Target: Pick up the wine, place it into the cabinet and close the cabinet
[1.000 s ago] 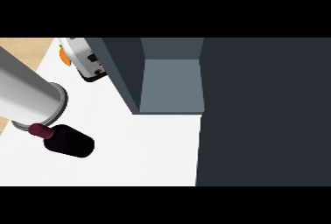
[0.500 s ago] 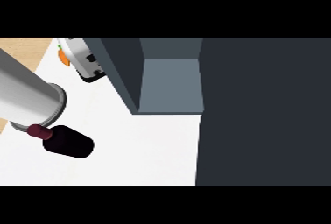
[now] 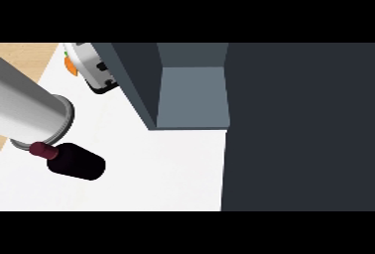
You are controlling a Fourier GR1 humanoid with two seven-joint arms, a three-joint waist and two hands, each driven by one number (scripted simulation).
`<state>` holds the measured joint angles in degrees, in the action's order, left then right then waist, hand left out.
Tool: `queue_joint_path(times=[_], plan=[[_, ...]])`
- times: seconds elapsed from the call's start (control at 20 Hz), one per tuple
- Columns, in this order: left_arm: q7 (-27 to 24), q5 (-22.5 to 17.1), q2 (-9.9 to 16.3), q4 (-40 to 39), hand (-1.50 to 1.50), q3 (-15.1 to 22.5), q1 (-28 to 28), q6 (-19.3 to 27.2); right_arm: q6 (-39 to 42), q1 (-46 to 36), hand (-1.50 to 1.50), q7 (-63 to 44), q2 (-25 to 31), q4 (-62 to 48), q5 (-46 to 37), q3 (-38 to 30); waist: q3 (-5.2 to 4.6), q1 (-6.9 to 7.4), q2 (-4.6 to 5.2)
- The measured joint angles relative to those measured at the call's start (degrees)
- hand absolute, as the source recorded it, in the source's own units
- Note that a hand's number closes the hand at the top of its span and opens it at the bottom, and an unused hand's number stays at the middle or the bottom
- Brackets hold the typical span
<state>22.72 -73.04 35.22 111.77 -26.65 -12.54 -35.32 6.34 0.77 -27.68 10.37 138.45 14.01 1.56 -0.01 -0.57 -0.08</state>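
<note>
The wine bottle (image 3: 76, 161) is a dark bottle with a dark red neck, on the white counter (image 3: 168, 173) at the lower left. Its neck points up-left and overlaps the base of a grey cylinder (image 3: 33, 111) that stands at the left edge. No hand or forearm shows. The cabinet (image 3: 192, 96) stands open at the top middle, its grey inside bare, about a bottle's length up and right of the wine.
A large dark panel (image 3: 300, 129) fills the right side of the view beside the open cabinet. A white and black appliance (image 3: 93, 69) with an orange item (image 3: 70, 65) sits at the upper left, near a wooden strip.
</note>
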Motion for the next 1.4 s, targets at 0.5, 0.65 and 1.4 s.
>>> queue_joint_path(times=[0.5, 0.65, 1.4], plan=[[0.7, 9.1, -4.1, -12.9, -1.5, 3.4, 6.0, -7.8, -1.6, -2.2, -1.5, -2.2, -0.8, 0.2, -0.8, 1.9, -0.03, 0.01, 0.02], [0.3, 11.8, -5.2, -16.6, -1.5, 3.7, 7.7, -10.1, -2.2, -3.1, -1.5, -3.4, -0.8, 0.5, -1.0, 2.3, -0.03, -0.03, 0.01], [-11.2, 34.0, -14.5, -31.8, -1.5, 1.0, 14.8, -17.8, -1.7, -5.4, -1.5, -5.8, -0.3, 0.5, -1.2, -0.2, -0.04, -0.11, 0.03]])
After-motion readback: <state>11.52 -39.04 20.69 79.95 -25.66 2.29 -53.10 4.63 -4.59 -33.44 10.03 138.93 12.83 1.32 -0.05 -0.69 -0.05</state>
